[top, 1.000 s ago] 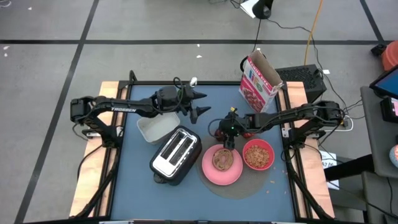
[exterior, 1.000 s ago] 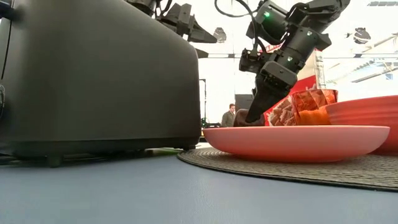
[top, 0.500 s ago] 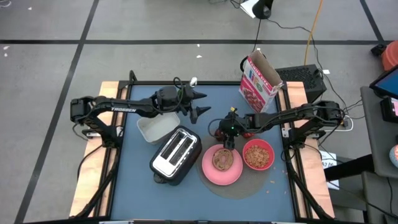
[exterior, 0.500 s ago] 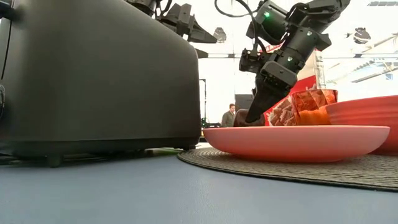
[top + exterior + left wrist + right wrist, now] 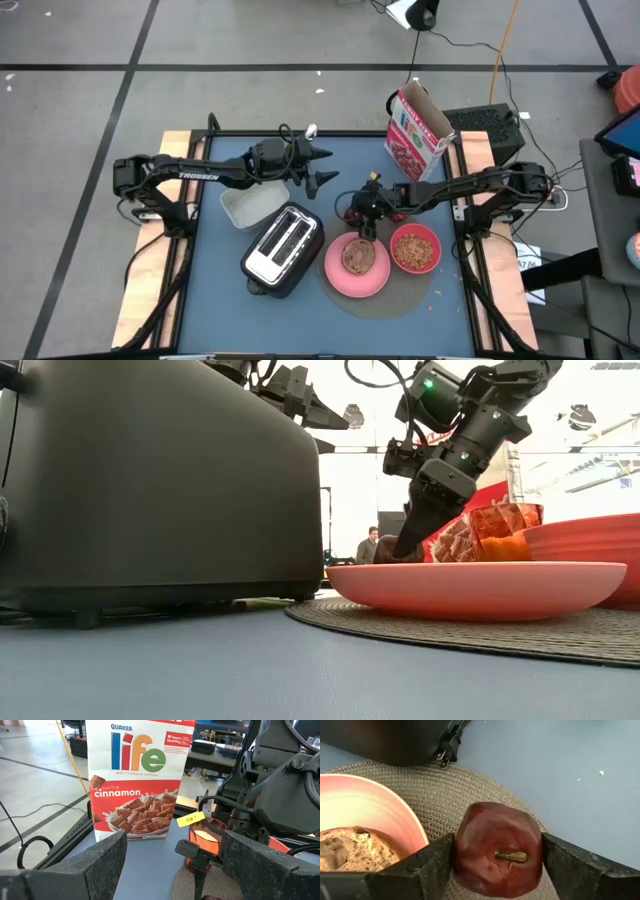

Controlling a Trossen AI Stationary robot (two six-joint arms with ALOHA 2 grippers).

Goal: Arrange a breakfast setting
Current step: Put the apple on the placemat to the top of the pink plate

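Plainly readable in the left wrist view is the cereal box: "QUAKER" above a large "life", then "MULTIGRAIN CEREAL" and "cinnamon" on a red band, with a red "Heart Healthy" badge at the upper corner. A small yellow tag on the far arm reads "PCB". From above, "TROSSEN" shows in white on the left arm's link.

The right gripper is clamped on the dark red fruit, a finger pressed against each side, its stem end facing the camera. It holds the fruit over the woven placemat, just beside the rim of the pink plate. The browned bread lies on that plate.

Seen from above, the right gripper sits at the plate's far edge, with the red bowl of cereal touching the plate on its right. The toaster stands to the plate's left, the white container beyond it.

The left gripper hovers above the blue table near its far middle, fingers spread wide with nothing between them.
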